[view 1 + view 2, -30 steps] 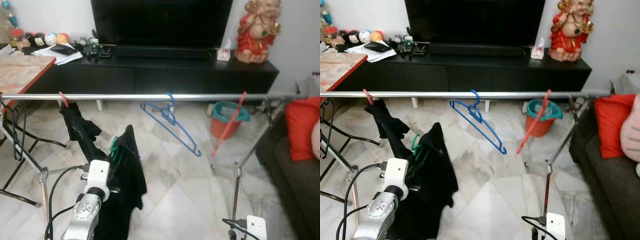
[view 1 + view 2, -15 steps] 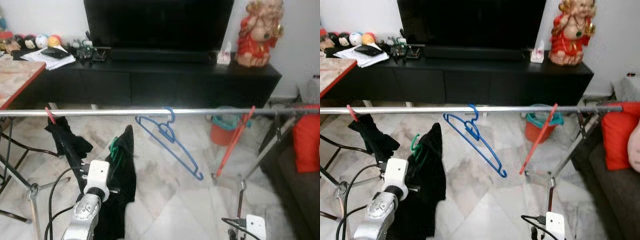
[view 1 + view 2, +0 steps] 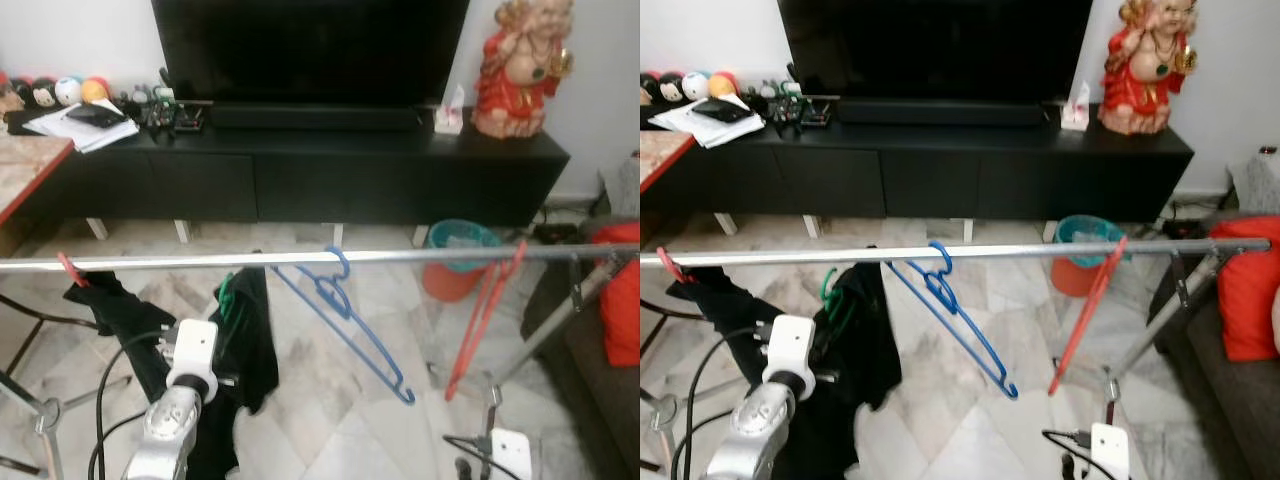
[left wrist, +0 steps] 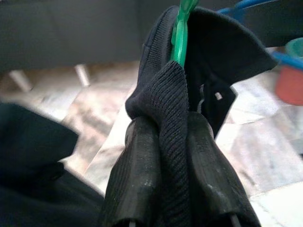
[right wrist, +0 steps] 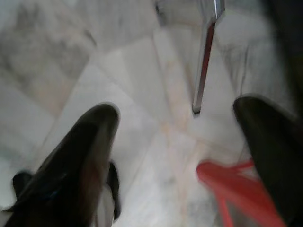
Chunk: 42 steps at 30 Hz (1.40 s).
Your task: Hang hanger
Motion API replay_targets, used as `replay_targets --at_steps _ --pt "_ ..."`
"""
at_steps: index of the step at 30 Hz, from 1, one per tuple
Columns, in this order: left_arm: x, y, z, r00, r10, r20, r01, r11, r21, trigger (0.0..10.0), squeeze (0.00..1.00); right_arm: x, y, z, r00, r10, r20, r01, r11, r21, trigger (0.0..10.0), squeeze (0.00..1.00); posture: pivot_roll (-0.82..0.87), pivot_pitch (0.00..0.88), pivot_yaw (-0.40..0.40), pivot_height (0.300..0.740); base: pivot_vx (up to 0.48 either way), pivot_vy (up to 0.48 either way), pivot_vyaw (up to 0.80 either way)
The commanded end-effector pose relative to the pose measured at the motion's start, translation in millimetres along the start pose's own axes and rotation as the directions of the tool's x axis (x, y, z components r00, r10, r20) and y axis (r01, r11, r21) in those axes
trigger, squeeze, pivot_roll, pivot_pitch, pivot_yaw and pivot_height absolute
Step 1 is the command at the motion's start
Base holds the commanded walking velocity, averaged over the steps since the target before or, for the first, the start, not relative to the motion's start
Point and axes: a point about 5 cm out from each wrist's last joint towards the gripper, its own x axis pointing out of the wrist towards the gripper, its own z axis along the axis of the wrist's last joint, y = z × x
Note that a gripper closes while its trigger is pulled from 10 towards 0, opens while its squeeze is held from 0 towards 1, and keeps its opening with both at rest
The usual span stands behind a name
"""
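Note:
A green hanger (image 4: 181, 28) carries a black garment (image 3: 250, 330). My left gripper (image 4: 165, 137) is shut on the garment's neck just under the green hook (image 3: 227, 293). The hook sits just below the silver rail (image 3: 420, 256), left of centre. On the rail hang a blue hanger (image 3: 345, 320), tilted, and a red hanger (image 3: 480, 320) further right. Another red hanger (image 3: 70, 268) at the left end holds a dark cloth (image 3: 110, 300). My right gripper (image 5: 175, 127) is open, high over the marble floor near a rack leg (image 5: 203, 71).
Behind the rail stands a black TV console (image 3: 330, 170) with a red figurine (image 3: 520, 70). A teal and orange bucket (image 3: 462, 262) sits on the floor beyond. A dark sofa with a red cushion (image 3: 622, 310) is at the right, a table corner (image 3: 25, 165) at the left.
The camera has moved, so the rail sits lower in the picture. The green hanger's top, well under the rail before, is now almost level with it. The left grip is unchanged.

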Motion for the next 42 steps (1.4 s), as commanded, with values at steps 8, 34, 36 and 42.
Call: replay_targets --at_steps 8,34,36,42 --pt "1.3 4.8 5.1 1.000 0.023 0.021 -0.023 1.000 0.008 10.0 0.00 -0.1 1.2 -1.3 1.000 0.004 -0.005 -0.004 1.000 0.013 10.0 0.00 -0.08 0.000 -0.039 0.740 0.000 0.000 0.00" --pt "0.5 5.2 4.9 1.000 0.024 0.020 -0.024 1.000 0.015 10.0 0.00 0.0 1.9 -0.8 1.000 0.017 -0.008 -0.017 1.000 -0.013 10.0 0.00 -0.08 0.000 -0.041 0.740 0.000 -0.189 0.00" --pt "0.3 5.3 4.6 0.999 0.027 0.020 -0.028 1.000 0.012 10.0 0.00 0.0 1.9 -1.0 1.000 0.018 -0.008 -0.018 1.000 -0.010 10.0 0.00 -0.08 0.000 -0.041 0.740 0.000 -0.124 0.00" --pt "-0.7 6.4 3.6 0.999 0.034 0.018 -0.034 0.999 0.011 10.0 0.00 -0.1 1.8 -1.3 1.000 0.020 -0.009 -0.020 1.000 -0.010 10.0 0.00 -0.07 0.000 -0.043 0.740 0.000 0.000 0.00"
